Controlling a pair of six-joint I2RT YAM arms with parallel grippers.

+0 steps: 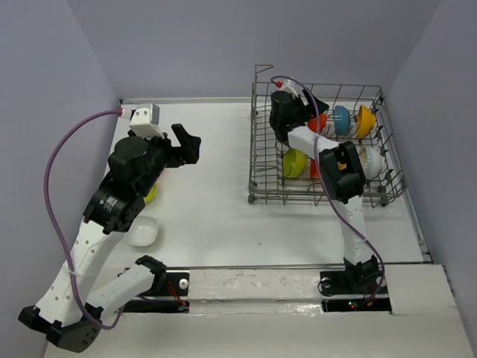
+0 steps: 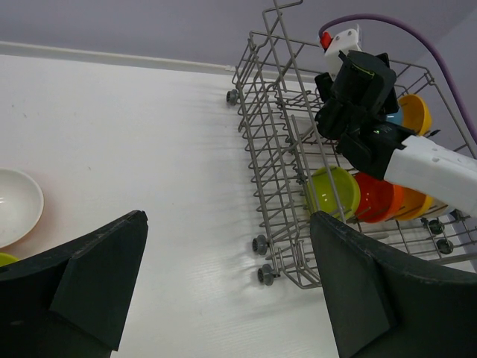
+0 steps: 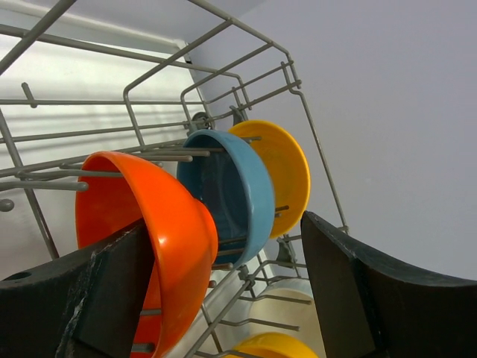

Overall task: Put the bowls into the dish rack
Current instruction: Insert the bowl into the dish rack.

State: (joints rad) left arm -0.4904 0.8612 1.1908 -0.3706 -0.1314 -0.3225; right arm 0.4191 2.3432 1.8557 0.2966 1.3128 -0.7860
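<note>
Evidently the loading is well along: the dish rack (image 1: 328, 200) on the right of the desk (image 1: 216, 194) already holds most of the bowls, among them a green bowl (image 2: 333, 192) in its near row. The step in hand looks like the setting of an orange bowl (image 3: 160, 224) into the far row. It stands on edge among the tines, just beside a blue bowl (image 3: 238, 186), with a yellow bowl (image 3: 287, 168) behind that.

The right claw (image 3: 227, 231) is inside the rack with its fingers spread apart. The orange bowl lies between them, close against one finger; whether it touches that finger cannot be told. The next move probably calls for lifting the claw straight out without snagging the wires or tipping the bowl.

Two bowls are not yet loaded: a white bowl (image 1: 141, 233) on the left of the desk, and a yellow-green bowl (image 1: 152, 194) partly hidden under the left arm. The left claw (image 2: 227, 220) hovers over bare desk, spread wide and empty. The white bowl lies off to its side, well apart, so a reach down toward it seems due.
</note>
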